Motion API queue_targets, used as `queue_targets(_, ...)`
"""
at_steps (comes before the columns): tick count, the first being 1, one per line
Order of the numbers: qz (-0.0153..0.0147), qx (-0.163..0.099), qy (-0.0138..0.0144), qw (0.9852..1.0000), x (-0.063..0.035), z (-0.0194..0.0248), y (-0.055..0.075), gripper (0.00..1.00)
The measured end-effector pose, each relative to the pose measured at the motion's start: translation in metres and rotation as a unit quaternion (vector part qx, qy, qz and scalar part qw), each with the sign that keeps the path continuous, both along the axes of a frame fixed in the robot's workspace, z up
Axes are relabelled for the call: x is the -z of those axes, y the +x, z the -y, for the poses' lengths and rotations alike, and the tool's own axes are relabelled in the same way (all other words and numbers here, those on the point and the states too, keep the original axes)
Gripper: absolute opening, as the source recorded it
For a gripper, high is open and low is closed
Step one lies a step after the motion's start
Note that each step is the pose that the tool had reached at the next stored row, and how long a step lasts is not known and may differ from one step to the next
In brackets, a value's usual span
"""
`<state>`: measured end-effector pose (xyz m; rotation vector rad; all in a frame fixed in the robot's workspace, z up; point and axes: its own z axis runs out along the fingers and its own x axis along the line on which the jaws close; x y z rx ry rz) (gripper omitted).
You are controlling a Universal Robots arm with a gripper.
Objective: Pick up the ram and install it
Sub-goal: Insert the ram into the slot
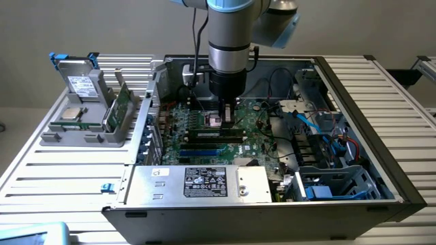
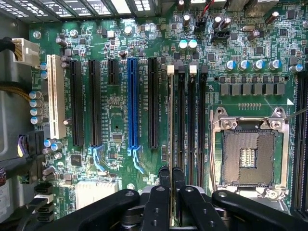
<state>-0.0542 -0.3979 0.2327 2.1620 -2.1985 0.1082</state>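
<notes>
Ram point(image 2: 170, 120) appears edge-on, a thin pale strip over the black memory slots point(image 2: 192, 125). Gripper point(image 2: 171, 169) jaws pinch it tight.

Ram point(image 2: 170, 120) prob. over mobo slots point(image 2: 182, 120)

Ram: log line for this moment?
claw: shut on ram | place: inside PC case, ram edge-on at memory slots beside empty CPU socket | seated: cannot tell

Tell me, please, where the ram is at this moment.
In the wrist view, the ram stands edge-on in the grip of the tool, at the memory slots, with the empty processor socket beside them.
</notes>
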Motion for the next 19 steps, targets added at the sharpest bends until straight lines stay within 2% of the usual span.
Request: queue_targets(19, 0.0001, 0.000, 0.0001, 1.0000, 0.0029, -0.0005, -0.0007, 0.14)
